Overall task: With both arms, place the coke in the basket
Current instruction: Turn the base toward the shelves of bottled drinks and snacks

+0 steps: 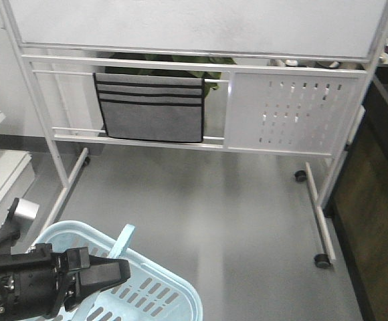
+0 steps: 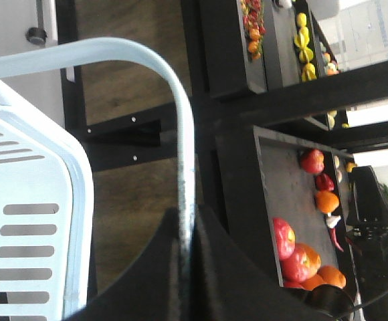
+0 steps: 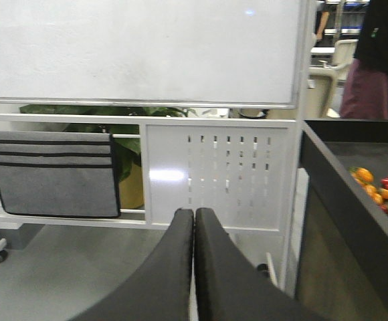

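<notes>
Entry: left end effector (image 2: pixel 186 219) clenched on the basket (image 1: pixel 180 287) handle (image 2: pixel 178 114); right end effector (image 3: pixel 194 224) pinched shut, empty; coke out of view; I'd hold the basket level and open the right before any reach.

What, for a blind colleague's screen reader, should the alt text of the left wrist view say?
The left gripper is closed on the light blue handle of the basket, and the handle arcs up and left from between its jaws. The basket's slotted wall fills the left edge; black shelves holding red and orange produce stand to the right.
</notes>
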Motion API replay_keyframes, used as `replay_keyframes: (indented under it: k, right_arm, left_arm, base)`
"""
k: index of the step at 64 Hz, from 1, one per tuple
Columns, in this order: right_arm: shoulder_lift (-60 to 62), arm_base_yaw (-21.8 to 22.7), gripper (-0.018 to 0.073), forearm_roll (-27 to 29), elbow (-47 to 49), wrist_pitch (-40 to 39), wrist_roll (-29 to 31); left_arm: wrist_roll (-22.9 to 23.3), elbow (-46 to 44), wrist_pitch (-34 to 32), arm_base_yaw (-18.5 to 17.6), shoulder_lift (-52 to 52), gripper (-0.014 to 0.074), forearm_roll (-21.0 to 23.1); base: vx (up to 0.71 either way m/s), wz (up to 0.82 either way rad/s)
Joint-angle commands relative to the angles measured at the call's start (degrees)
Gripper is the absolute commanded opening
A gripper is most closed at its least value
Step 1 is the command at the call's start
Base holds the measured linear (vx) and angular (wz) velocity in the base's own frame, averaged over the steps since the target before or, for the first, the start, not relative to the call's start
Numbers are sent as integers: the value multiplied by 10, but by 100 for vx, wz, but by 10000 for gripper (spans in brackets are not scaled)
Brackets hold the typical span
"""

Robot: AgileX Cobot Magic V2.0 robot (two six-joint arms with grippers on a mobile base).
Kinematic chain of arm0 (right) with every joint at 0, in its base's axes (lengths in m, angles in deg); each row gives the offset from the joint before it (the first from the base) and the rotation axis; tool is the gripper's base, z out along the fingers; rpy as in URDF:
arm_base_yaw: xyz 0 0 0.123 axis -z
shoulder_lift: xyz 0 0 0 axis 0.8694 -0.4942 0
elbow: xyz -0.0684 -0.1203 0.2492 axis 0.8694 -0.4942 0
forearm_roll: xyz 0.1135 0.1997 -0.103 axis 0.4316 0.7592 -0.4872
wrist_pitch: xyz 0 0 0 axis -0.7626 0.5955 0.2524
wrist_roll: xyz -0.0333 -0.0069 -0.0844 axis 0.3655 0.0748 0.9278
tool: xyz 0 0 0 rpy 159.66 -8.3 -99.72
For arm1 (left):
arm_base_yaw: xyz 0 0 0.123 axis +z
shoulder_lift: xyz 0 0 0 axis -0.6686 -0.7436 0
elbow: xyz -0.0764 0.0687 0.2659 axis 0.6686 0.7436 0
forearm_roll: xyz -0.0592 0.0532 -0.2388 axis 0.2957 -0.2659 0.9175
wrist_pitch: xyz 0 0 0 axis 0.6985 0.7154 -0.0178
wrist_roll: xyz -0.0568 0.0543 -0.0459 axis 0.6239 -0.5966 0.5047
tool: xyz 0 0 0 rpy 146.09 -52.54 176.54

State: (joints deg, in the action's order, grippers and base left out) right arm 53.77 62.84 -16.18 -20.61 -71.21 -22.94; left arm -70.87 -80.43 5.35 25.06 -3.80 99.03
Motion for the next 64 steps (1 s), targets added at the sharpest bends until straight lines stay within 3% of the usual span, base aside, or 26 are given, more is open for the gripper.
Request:
replay_keyframes:
  k: [1,64]
  right_arm:
    - [8,0,-10,-2,-4,-40,6]
    - [8,0,-10,-2,-4,-40,6]
  left_arm:
    - [-3,-15,25,-2,13,-6,57]
    - [-3,-15,25,-2,13,-6,57]
  base:
    - [15,25]
    - [15,40]
